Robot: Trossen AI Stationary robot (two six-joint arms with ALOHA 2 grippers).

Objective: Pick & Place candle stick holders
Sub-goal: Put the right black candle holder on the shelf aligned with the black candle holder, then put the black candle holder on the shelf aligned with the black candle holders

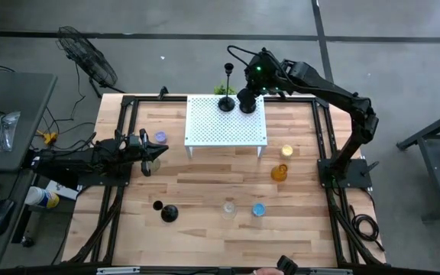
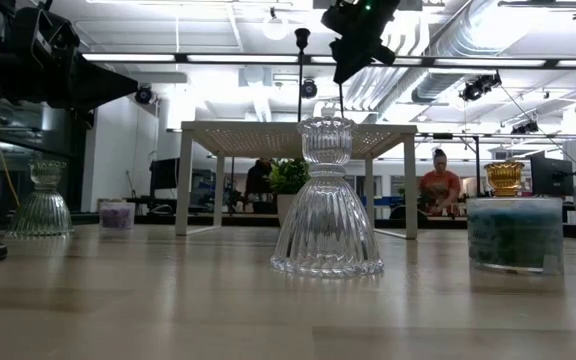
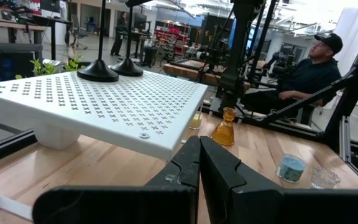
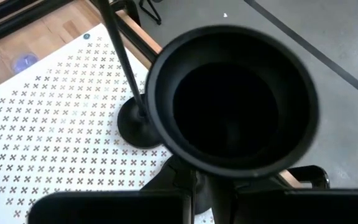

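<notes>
The right gripper (image 1: pixel 258 74) is up over the back edge of the white rack (image 1: pixel 228 121), fingers clamped on the stem of a black candlestick (image 4: pixel 232 109). The middle of its wrist view is taken up by that stick's cup, right in front of the fingers. The held stick's round base (image 1: pixel 247 101) looks to be at the rack's back edge, just beside the base of a second candlestick (image 1: pixel 226 103) that stands upright on the rack. Can't tell if the held one is fully resting on the rack or a hair above it.

The left gripper (image 1: pixel 153 155) waits off the rack's left side, well above the wooden surface (image 1: pixel 205 183), fingers pressed together with nothing between them.

Everything else, placed from the rack:
- purple cup (image 1: pixel 160 137) just off its left side, near the left gripper
- yellow cup (image 1: pixel 286 151) just off its front right corner
- orange holder (image 1: pixel 279 172) a bit further forward from the yellow one
- clear holder (image 1: pixel 229 207) and blue cup (image 1: pixel 259 208) well in front of it, near each other
- third candlestick (image 1: pixel 167 212) lying down, well out front and to the left

A seated person (image 3: pixel 306 70) in a cap shows in the room beyond the surface.
</notes>
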